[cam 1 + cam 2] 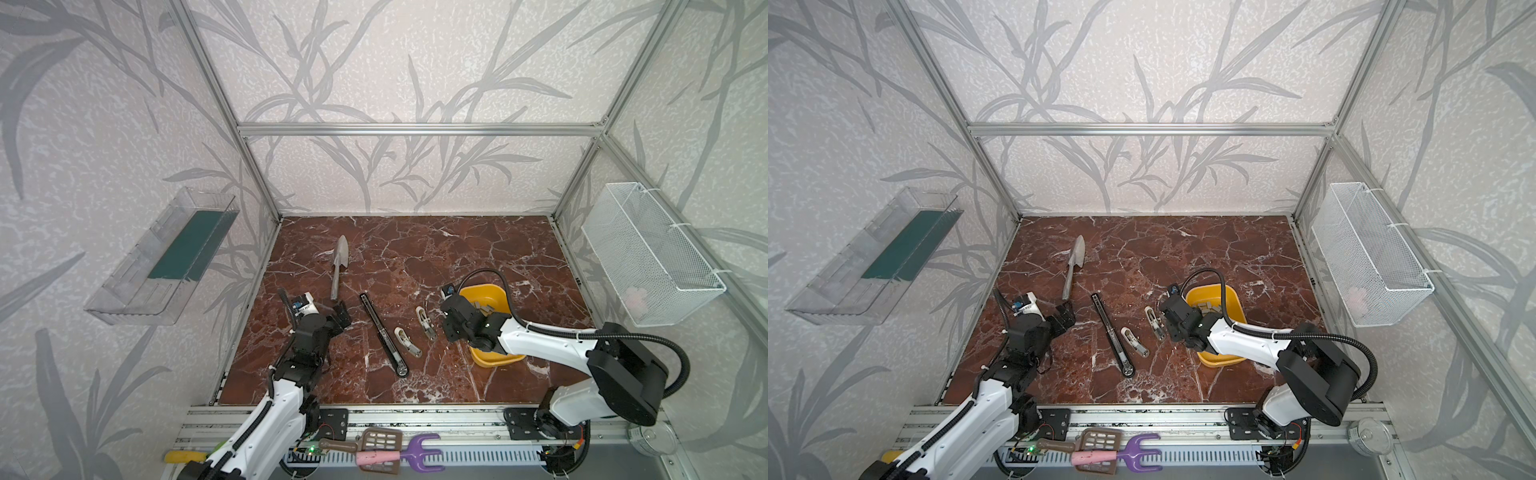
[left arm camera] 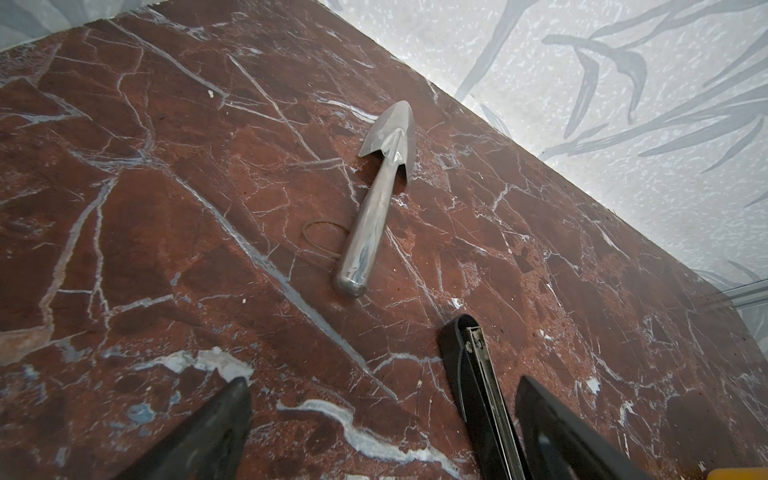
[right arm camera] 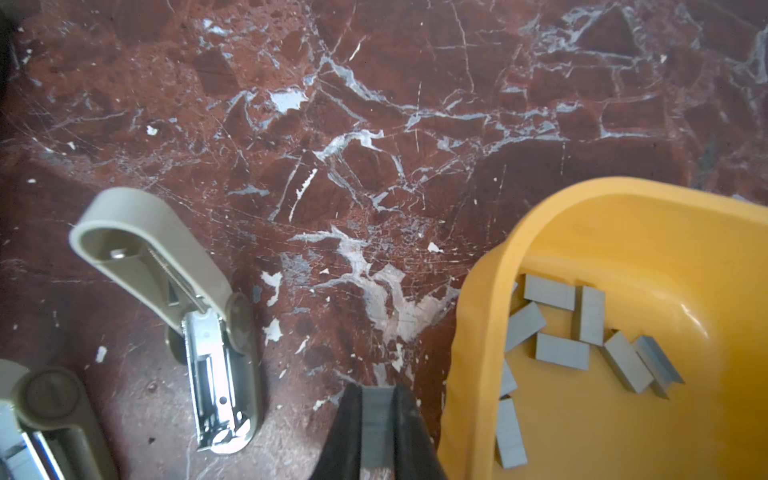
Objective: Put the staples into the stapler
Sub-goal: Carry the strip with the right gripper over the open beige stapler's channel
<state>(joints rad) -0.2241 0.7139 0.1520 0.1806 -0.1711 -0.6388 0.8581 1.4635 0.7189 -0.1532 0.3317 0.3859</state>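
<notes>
Jaws of the right gripper (image 3: 376, 390) are seen clamped on one grey strip (image 3: 376, 432) over the counter (image 3: 374, 166), just left of the yellow tray (image 3: 494, 266). This grip is shown only by the right wrist view, being hidden under the wrist in both top views. The stapler (image 1: 382, 332) is laid flat mid-counter, long axis running near-right to far-left, rounded end nearest. Jaws of the left gripper (image 2: 384, 382) are spread wide just left of its far end, whose metal rail is clear in the left wrist view, the rest cut off. The staples (image 3: 561, 353) are scattered in the tray.
</notes>
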